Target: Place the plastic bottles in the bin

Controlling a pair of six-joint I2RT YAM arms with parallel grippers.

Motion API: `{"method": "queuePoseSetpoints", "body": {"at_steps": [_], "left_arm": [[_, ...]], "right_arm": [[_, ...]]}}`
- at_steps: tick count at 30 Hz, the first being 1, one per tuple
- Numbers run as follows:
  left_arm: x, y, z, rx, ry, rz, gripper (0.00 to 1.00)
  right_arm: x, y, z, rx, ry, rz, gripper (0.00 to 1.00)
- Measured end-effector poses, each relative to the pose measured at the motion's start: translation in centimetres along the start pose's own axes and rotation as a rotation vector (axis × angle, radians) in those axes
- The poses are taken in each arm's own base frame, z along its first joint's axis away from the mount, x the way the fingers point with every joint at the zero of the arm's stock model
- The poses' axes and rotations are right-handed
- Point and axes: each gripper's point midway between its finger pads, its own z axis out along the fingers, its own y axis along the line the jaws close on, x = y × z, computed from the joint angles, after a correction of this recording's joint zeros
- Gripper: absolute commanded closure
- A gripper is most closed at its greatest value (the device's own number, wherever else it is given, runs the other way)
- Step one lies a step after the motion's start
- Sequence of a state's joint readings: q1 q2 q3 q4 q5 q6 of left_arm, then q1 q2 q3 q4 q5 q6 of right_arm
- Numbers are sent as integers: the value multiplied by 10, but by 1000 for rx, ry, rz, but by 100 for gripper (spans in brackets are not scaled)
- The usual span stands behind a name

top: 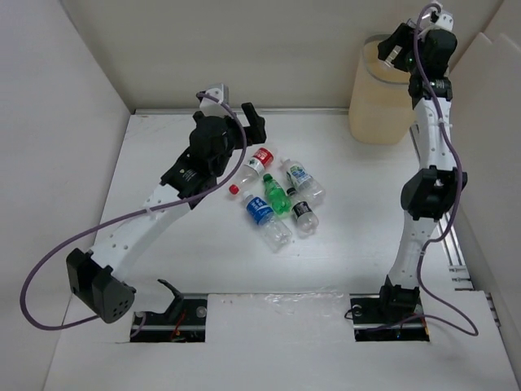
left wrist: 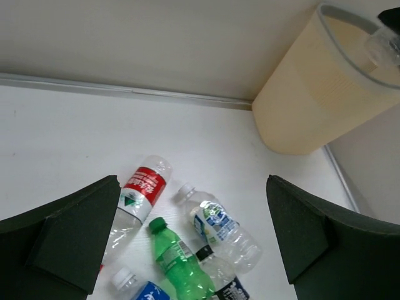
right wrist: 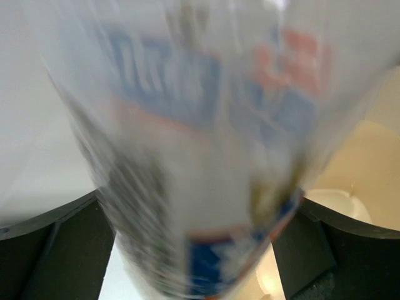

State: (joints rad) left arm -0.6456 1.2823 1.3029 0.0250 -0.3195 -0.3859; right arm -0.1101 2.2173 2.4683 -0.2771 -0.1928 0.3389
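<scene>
Several plastic bottles lie in a cluster mid-table: a red-label one (top: 257, 163), a blue-and-white-label one (top: 301, 181), a green one (top: 277, 194), a blue-label one (top: 264, 216) and a black-label one (top: 304, 213). My left gripper (top: 251, 124) hovers open just behind and left of them; its view shows the red-label (left wrist: 142, 187), green (left wrist: 178, 259) and blue-and-white (left wrist: 219, 228) bottles between the jaws (left wrist: 194, 237). My right gripper (top: 391, 50) is over the beige bin (top: 378, 102). A clear blue-and-red-label bottle (right wrist: 187, 156) is blurred between its wide-apart fingers (right wrist: 56, 250), above the bin's inside (right wrist: 356, 181).
White walls enclose the table at the back and both sides. The bin (left wrist: 312, 100) stands in the far right corner against the back wall. A metal rail (top: 456, 261) runs along the table's right edge.
</scene>
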Motion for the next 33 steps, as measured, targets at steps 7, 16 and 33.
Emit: {"method": "queuePoseSetpoints", "body": {"at_steps": [7,16,33], "left_arm": [[18,48,44,-111,55,65,0],[57,73,111,-106,179,289,0],[222,102,180,57,601,450,0]], "right_arm": [[-14,-26,-4,138,-52,-33,0],[-78,-4,-38,207,-192,-68,0],[116,151,-225,-282,255,-33,0]]}}
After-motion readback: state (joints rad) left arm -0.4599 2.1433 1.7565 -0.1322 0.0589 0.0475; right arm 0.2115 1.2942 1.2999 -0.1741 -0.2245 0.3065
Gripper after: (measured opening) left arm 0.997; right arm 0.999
